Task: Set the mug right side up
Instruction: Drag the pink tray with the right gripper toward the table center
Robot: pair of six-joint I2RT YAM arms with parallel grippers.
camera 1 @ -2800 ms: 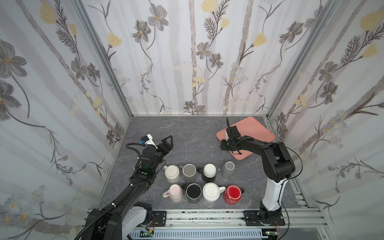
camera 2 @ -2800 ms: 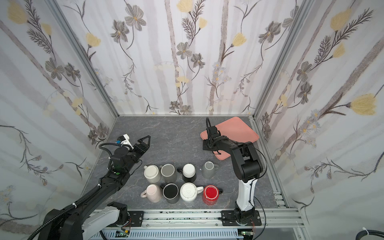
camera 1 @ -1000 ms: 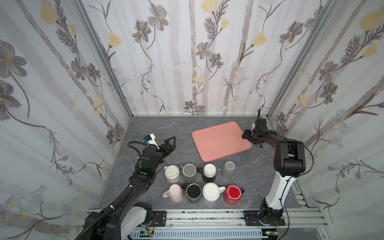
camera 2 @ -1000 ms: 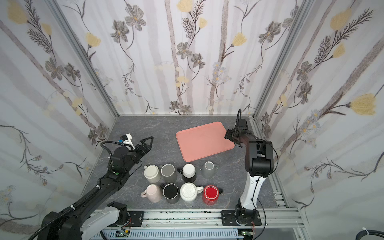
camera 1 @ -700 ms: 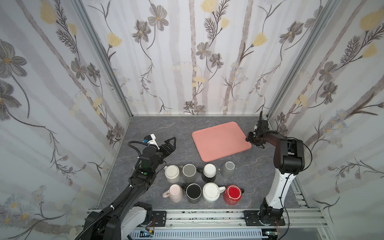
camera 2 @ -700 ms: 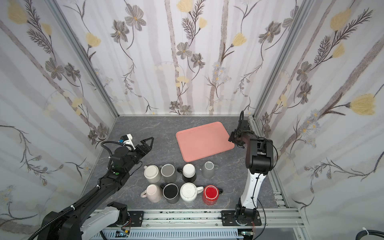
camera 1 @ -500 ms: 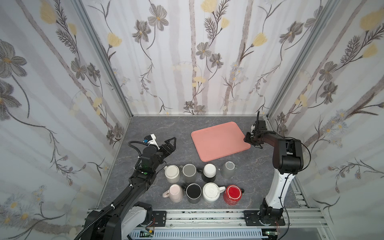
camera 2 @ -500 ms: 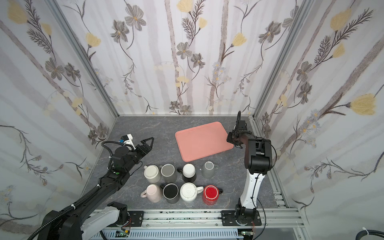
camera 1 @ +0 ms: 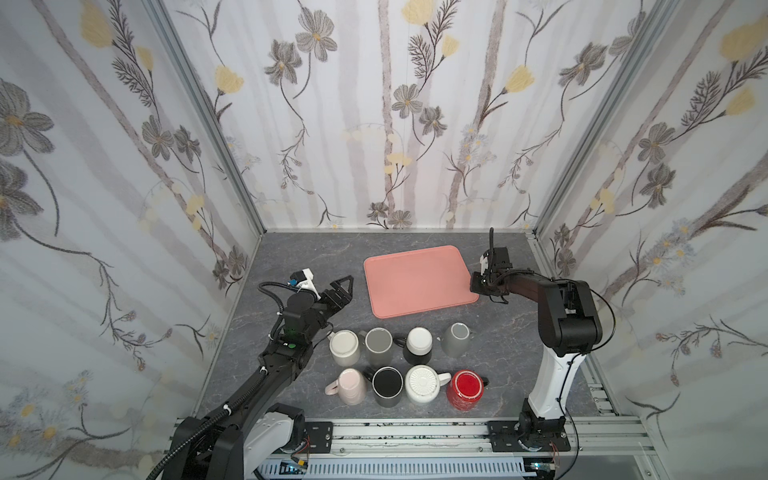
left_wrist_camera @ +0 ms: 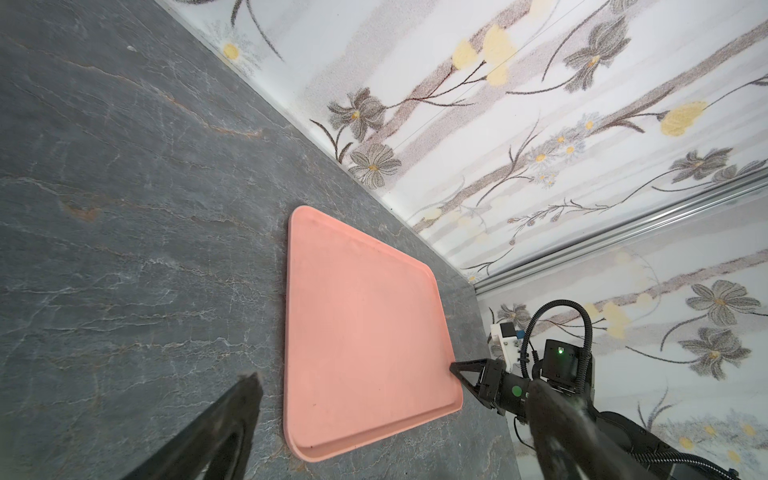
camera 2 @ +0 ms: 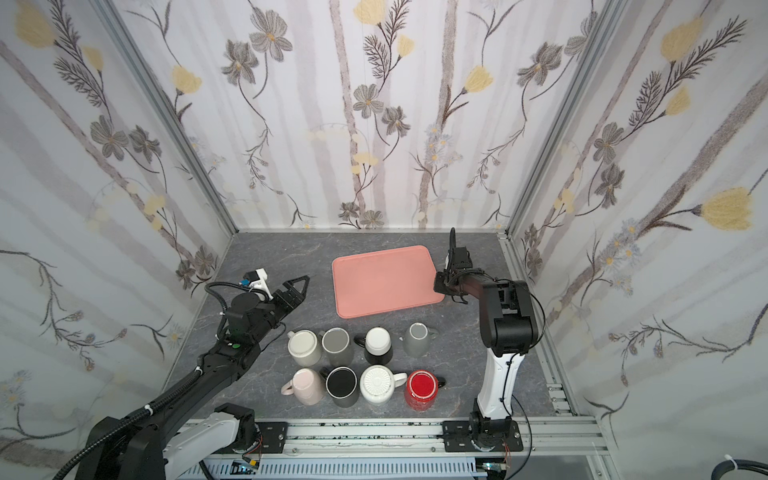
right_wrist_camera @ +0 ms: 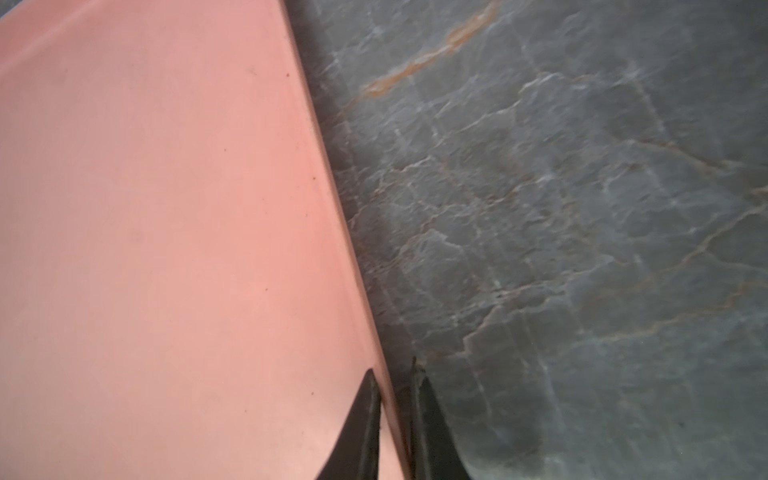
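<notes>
Mugs (camera 1: 419, 345) near left claw (camera 1: 338, 291), apart from right claw (camera 1: 477, 286) on tray (camera 1: 415, 278).

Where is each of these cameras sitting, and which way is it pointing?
Top views: high above the front, looking down on the table, tray and mugs; both arms show, left end effector open.
Left wrist: on the left arm, looking across the tray at the right end effector; its own fingers frame the view.
Right wrist: on the right arm, close over the tray's edge; its own fingers clamp that edge.
Shared: all show the tray; top and left wrist views show the right end effector.
</notes>
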